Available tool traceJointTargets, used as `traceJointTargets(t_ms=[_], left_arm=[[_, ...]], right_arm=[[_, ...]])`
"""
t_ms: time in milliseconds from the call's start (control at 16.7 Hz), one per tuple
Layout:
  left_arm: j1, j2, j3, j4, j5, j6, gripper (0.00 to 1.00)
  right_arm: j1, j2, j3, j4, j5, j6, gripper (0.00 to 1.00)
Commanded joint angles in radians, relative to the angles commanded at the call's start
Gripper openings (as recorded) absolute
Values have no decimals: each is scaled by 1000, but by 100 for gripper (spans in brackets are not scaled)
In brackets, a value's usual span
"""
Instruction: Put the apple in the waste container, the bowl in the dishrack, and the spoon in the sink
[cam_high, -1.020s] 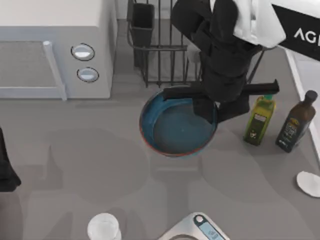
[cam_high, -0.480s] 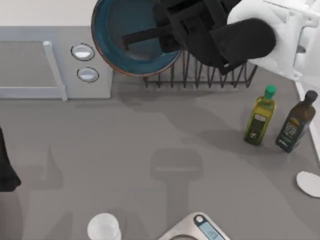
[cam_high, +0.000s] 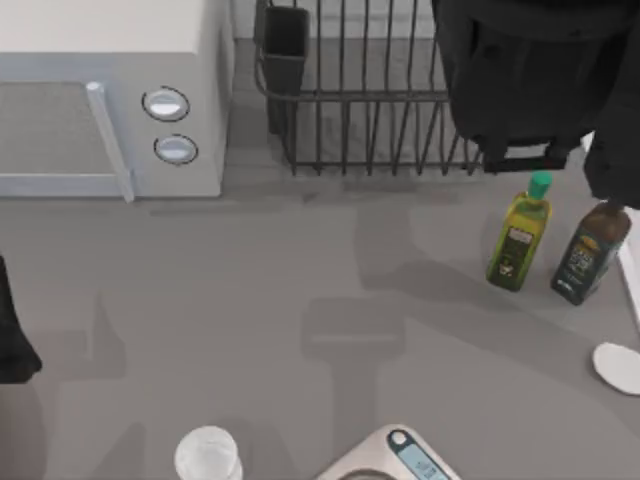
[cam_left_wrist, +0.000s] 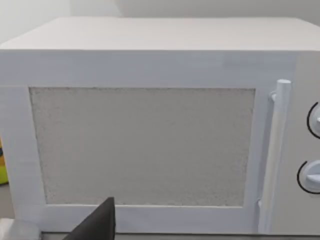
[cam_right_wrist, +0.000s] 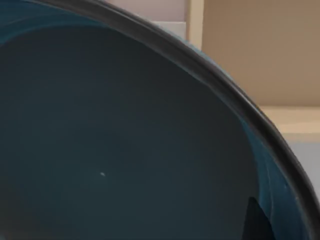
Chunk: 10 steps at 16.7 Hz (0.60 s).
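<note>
Bowl (cam_right_wrist: 125, 150) fills the right wrist view, big and blue, so it looks like the right arm (cam_high: 530, 80) at the upper right of the top view holds it over the dishrack (cam_high: 370, 100), though I cannot tell how its fingers sit. Let go too high or off to one side, the bowl could bang the bars and tip out. Left arm (cam_high: 12, 330) waits at the left edge.

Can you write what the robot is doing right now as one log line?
right arm: over dishrack | bowl: close before right wrist camera | left arm: parked, facing microwave
</note>
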Motion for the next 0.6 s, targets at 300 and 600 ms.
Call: traceJointTargets(t_ms=[300,600], left_arm=[[0,0,0,0,0,0,100],[0,0,0,0,0,0,100]], right_arm=[[11,-20,-12,28,28,-18,0],[-34,53,-13,96,-13,-18,0]])
